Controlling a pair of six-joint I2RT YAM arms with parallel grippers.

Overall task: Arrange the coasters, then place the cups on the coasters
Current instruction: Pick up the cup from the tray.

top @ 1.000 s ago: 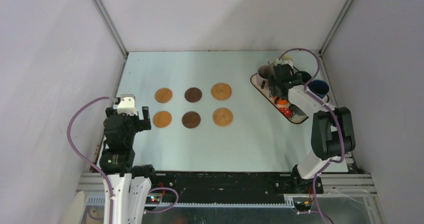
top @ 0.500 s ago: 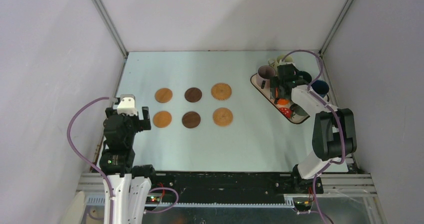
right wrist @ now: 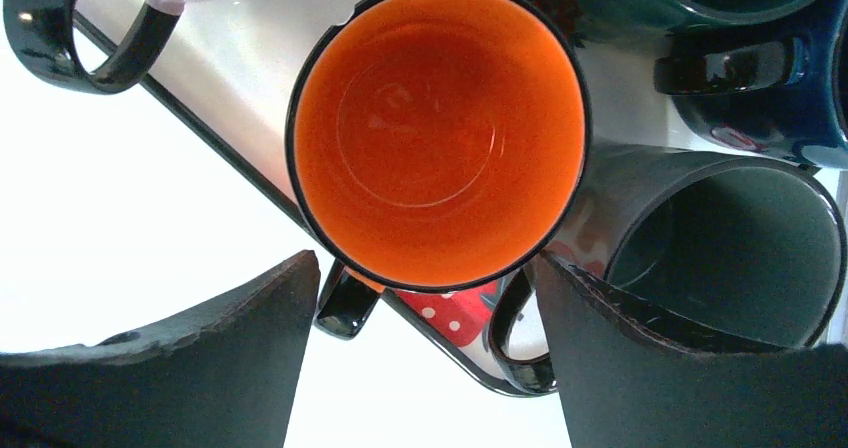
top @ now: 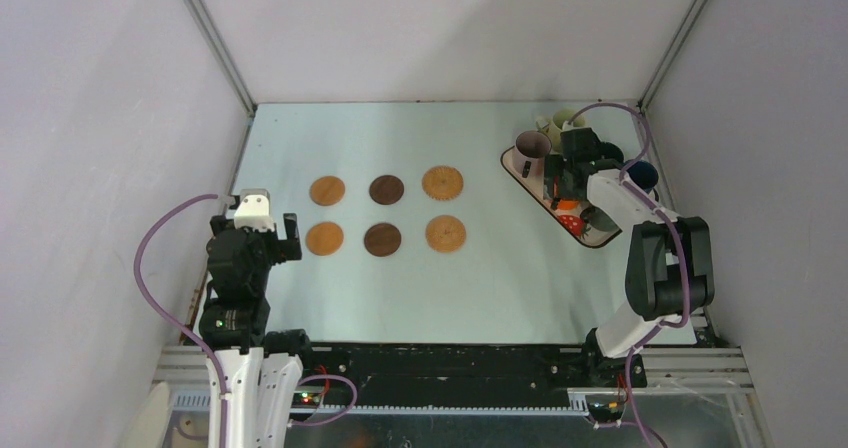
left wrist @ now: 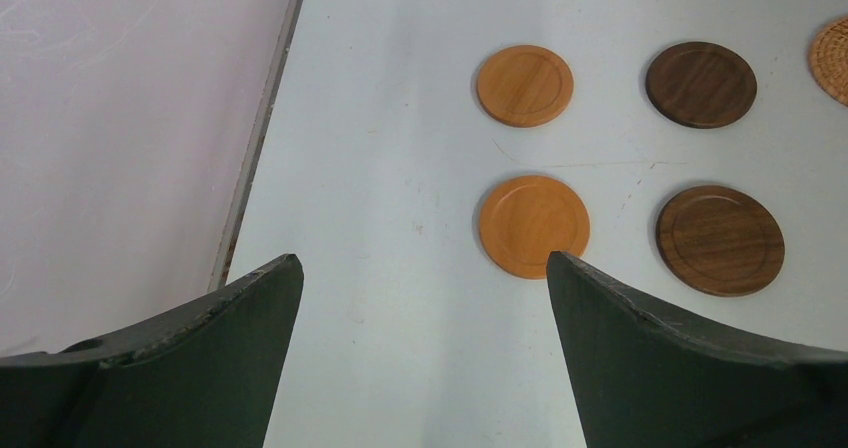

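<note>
Over the strawberry-print tray (right wrist: 240, 68) at the desk's (top: 480, 278) far right, the right pincer (right wrist: 420, 268) stands wide open astride the orange cup (right wrist: 437, 128), gripping nothing. Six coasters (top: 383, 239) lie in two rows mid-left. Beside them the left pincer (left wrist: 425, 268) hovers fully open, empty.

A pale blue-grey desk (top: 480, 278) sits boxed in by plain off-white walls (top: 440, 28) on three sides, slim aluminium struts (top: 212, 38) climbing the two far corners, a black rail (top: 450, 361) along its near edge, all under soft, even light.
</note>
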